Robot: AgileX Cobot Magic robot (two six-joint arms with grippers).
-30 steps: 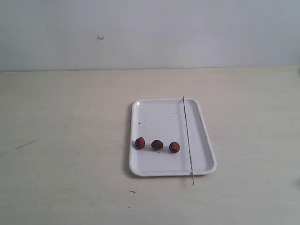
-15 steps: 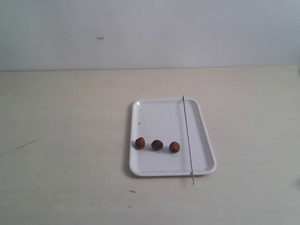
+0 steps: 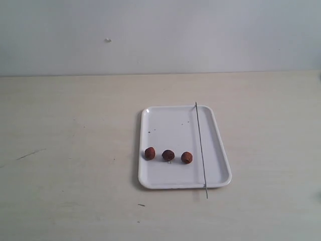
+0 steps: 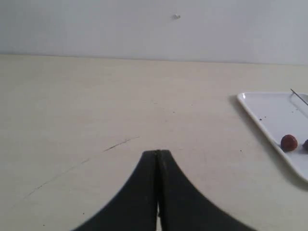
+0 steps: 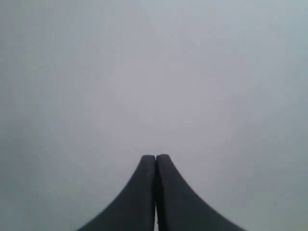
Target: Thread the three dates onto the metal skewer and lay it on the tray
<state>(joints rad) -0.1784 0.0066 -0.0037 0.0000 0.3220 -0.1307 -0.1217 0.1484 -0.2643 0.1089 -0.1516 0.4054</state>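
Metal skewer runs far-to-near along the tray's right side, favouring the right end effector; it and the left end effector are pressed together.

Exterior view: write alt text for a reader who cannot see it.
A white tray sits on a pale table and holds three dates in a row towards its nearer edge. A thin metal skewer lies along the tray's right side, with its near end poking past the rim.

Matte black, tapering curved jaws
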